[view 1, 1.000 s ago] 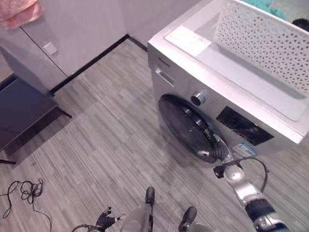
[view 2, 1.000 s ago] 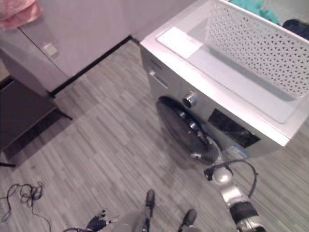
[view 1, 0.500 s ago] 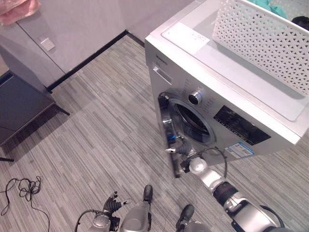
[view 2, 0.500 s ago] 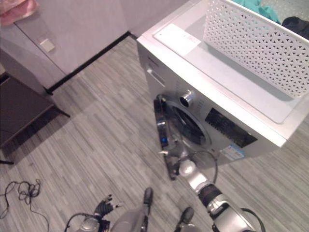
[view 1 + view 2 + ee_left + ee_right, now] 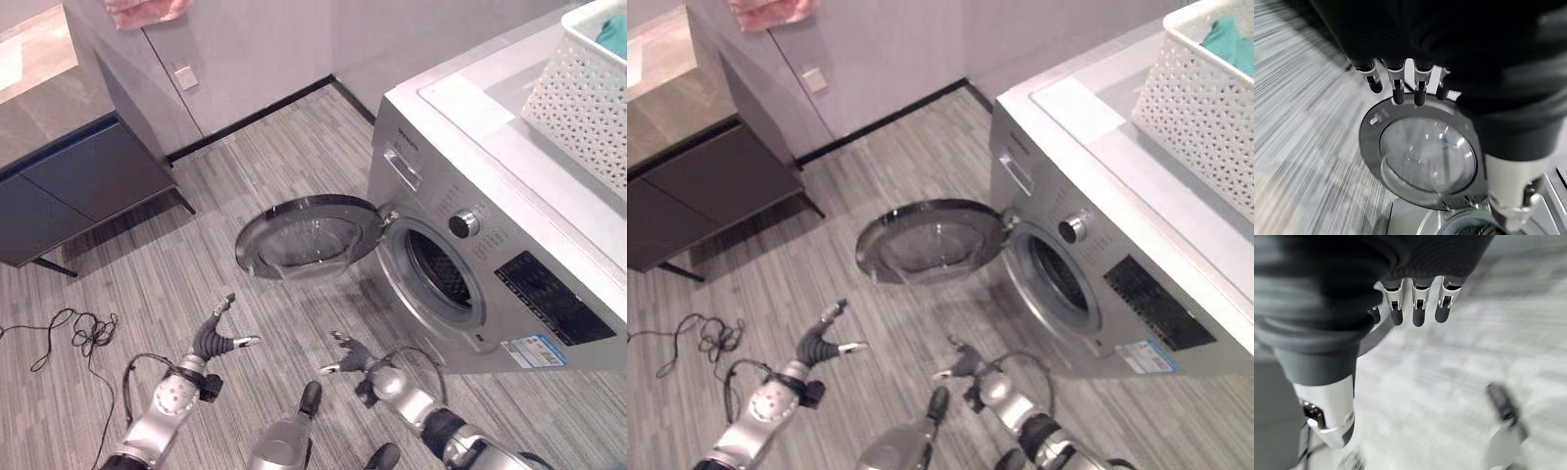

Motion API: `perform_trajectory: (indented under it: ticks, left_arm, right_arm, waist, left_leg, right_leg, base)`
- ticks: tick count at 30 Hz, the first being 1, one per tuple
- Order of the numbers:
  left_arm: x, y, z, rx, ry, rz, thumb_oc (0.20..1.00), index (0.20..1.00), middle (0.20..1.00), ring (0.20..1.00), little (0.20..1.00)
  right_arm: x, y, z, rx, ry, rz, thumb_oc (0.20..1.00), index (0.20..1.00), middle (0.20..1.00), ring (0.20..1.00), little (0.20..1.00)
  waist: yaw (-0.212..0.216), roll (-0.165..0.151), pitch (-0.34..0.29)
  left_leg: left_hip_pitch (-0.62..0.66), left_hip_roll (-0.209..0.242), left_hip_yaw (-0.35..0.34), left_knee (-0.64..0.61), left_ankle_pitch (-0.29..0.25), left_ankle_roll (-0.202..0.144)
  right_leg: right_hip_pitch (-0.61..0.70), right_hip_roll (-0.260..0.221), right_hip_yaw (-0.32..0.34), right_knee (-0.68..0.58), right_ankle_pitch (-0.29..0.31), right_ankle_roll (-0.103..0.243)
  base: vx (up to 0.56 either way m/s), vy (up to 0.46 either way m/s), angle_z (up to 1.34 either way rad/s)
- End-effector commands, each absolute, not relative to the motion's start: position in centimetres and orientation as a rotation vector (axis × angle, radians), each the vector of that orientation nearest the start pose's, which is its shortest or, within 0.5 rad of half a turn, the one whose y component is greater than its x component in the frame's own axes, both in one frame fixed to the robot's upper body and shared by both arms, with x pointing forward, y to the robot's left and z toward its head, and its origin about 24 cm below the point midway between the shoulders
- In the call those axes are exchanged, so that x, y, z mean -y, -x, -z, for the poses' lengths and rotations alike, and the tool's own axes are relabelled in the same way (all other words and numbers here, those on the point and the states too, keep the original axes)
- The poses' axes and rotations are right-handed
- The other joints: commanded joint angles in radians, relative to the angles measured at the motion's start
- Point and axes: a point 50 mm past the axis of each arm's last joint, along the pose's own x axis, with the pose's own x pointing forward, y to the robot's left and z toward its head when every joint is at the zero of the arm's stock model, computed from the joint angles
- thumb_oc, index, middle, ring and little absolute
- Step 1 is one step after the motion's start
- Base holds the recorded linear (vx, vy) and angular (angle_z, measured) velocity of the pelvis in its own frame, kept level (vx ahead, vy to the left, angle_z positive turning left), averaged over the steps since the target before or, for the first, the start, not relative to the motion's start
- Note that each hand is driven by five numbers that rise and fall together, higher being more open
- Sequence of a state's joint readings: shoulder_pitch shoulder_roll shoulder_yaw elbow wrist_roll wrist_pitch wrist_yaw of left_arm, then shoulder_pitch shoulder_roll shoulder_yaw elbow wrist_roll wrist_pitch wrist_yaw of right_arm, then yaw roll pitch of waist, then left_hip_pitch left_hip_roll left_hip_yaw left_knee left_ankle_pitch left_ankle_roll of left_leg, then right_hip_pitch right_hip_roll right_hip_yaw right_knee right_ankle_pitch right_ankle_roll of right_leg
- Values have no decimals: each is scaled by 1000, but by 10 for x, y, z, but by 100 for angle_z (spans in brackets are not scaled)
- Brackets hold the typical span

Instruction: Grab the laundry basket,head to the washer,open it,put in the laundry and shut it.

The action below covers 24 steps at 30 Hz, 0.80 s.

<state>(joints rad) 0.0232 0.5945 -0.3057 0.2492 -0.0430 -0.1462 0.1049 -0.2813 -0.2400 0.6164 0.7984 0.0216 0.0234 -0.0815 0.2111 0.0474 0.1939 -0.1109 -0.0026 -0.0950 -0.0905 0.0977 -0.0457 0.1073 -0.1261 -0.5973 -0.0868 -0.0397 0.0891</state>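
silver front-loading washer sits at my right, its round glass-windowed door swung wide open to the left, drum opening exposed. white perforated plastic laundry basket rests on top of the washer with teal cloth inside. my left hand hangs low over the grey wood-plank floor, fingers spread and relaxed, holding nothing. my right hand is also low near the washer front, fingers loose, empty. dark low cabinet stands by the wall at far left.
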Motion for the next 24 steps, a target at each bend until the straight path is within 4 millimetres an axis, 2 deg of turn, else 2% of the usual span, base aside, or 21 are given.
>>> perform_trajectory:
  ticks: [1, 4, 5, 6, 7, 8, 9, 12, 13, 15, 16, 17, 19, 21, 22, 23, 24]
  left_arm:
    - [-210, -238, -2, -161, -652, 316, 1000, 1000, 1000, 1000, 1000]
    - [-200, -250, 0, -226, -680, 490, 1000, 1000, 1000, 1000, 1000]
    - [-199, -250, 0, -225, -679, 492, 1000, 1000, 1000, 1000, 1000]
    - [-194, -257, -1, -258, -663, 543, 1000, 1000, 1000, 1000, 1000]
    - [-194, -257, -1, -258, -663, 543, 1000, 1000, 1000, 1000, 1000]
    - [-186, -271, -1, -298, -612, 572, 1000, 1000, 1000, 1000, 1000]
    - [-185, -271, -1, -298, -612, 573, 1000, 1000, 1000, 1000, 1000]
    - [-168, -293, 9, -416, -432, 578, 1000, 1000, 1000, 1000, 1000]
    - [-168, -293, 9, -416, -432, 578, 1000, 1000, 1000, 1000, 1000]
    - [-153, -309, 24, -538, -397, 558, 1000, 1000, 1000, 1000, 1000]
    - [-153, -309, 24, -537, -397, 558, 1000, 1000, 1000, 1000, 1000]
    - [-158, -317, 31, -590, -479, 479, 1000, 1000, 1000, 1000, 1000]
    - [-163, -321, 32, -611, -540, 440, 1000, 1000, 1000, 1000, 1000]
    - [-192, -333, 25, -666, -642, 215, 1000, 1000, 1000, 1000, 1000]
    - [-192, -333, 25, -666, -642, 215, 1000, 1000, 1000, 1000, 1000]
    - [-220, -348, 0, -634, -668, 29, 1000, 1000, 1000, 1000, 1000]
    - [-233, -355, -15, -614, -637, -57, 1000, 1000, 1000, 1000, 1000]
  right_arm:
    - [105, -250, 76, -507, 567, -465, 1000, 1000, 1000, 1000, 1000]
    - [123, -239, 85, -572, 583, -462, 1000, 1000, 1000, 1000, 1000]
    - [123, -239, 85, -573, 582, -459, 1000, 1000, 1000, 1000, 1000]
    - [129, -236, 86, -588, 580, -451, 1000, 1000, 1000, 1000, 1000]
    - [129, -236, 86, -588, 580, -451, 1000, 1000, 1000, 1000, 1000]
    - [133, -234, 86, -597, 576, -441, 1000, 1000, 1000, 1000, 1000]
    - [133, -234, 86, -597, 576, -440, 1000, 1000, 1000, 1000, 1000]
    - [133, -235, 80, -565, 557, -438, 1000, 1000, 1000, 1000, 1000]
    - [133, -235, 79, -565, 557, -438, 1000, 1000, 1000, 1000, 1000]
    - [129, -240, 72, -529, 552, -439, 1000, 1000, 1000, 1000, 1000]
    - [129, -240, 72, -529, 553, -439, 1000, 1000, 1000, 1000, 1000]
    - [128, -245, 66, -494, 560, -433, 1000, 1000, 1000, 1000, 1000]
    - [127, -247, 64, -479, 559, -428, 1000, 1000, 1000, 1000, 1000]
    - [124, -253, 56, -429, 544, -404, 1000, 1000, 1000, 1000, 1000]
    - [124, -253, 56, -429, 544, -404, 1000, 1000, 1000, 1000, 1000]
    - [119, -260, 46, -376, 518, -383, 1000, 1000, 1000, 1000, 1000]
    - [115, -266, 39, -341, 497, -371, 1000, 1000, 1000, 1000, 1000]
  waist:
    - [-2, -42, 10]
    - [-53, -42, 1]
    - [-49, -41, 2]
    - [-75, -43, 1]
    - [-75, -43, 1]
    - [-95, -46, 5]
    - [-94, -46, 6]
    - [-147, -57, 17]
    - [-146, -57, 17]
    - [-199, -73, 32]
    - [-199, -73, 32]
    - [-224, -89, 40]
    - [-232, -97, 46]
    - [-251, -126, 66]
    - [-251, -126, 66]
    - [-264, -154, 86]
    - [-273, -169, 97]
  left_leg:
    - [46, 9, 73, 3, -110, 20]
    - [69, 8, 105, 3, -126, 27]
    - [70, 9, 106, 3, -126, 27]
    - [75, 7, 121, 3, -132, 29]
    - [75, 7, 121, 3, -132, 29]
    - [77, 7, 133, 3, -134, 32]
    - [77, 7, 133, 3, -134, 32]
    - [71, 7, 154, 3, -132, 35]
    - [71, 7, 155, 3, -132, 35]
    - [60, 11, 175, 3, -129, 33]
    - [60, 11, 175, 3, -129, 33]
    - [53, 16, 188, 3, -127, 33]
    - [51, 18, 194, 3, -126, 32]
    - [40, 25, 205, 3, -119, 30]
    - [40, 25, 205, 3, -119, 30]
    - [19, 34, 213, 3, -108, 25]
    - [2, 39, 219, 3, -100, 22]
  right_leg:
    - [-35, -98, 82, 1, 39, 50]
    - [-34, -100, 105, 3, 45, 55]
    - [-34, -100, 106, 3, 45, 55]
    - [-39, -99, 117, 3, 48, 58]
    - [-39, -99, 117, 3, 48, 58]
    - [-47, -98, 126, 4, 52, 59]
    - [-47, -98, 126, 4, 52, 59]
    - [-72, -94, 149, 5, 65, 61]
    - [-73, -94, 150, 5, 65, 61]
    - [-104, -89, 175, 8, 73, 61]
    - [-104, -89, 175, 8, 73, 61]
    - [-126, -83, 191, 11, 80, 60]
    - [-135, -80, 199, 12, 83, 59]
    - [-157, -73, 215, 9, 97, 56]
    - [-157, -73, 215, 9, 97, 56]
    - [-185, -67, 228, 6, 112, 57]
    - [-208, -65, 237, 5, 125, 60]
  base:
    - [42, 52, -15]
    - [77, 81, -20]
    - [42, 58, -20]
    - [21, 35, -29]
    - [30, 58, -26]
    - [9, 23, -16]
    - [5, 33, -18]
    - [-23, 20, -17]
    - [-30, 11, -8]
    - [-61, 20, -17]
    - [-88, 19, -12]
    - [-60, 2, -17]
    - [-60, -5, -33]
    - [-65, -25, -23]
    - [-113, -50, -23]
    - [-151, -49, -17]
    - [-198, -56, -13]
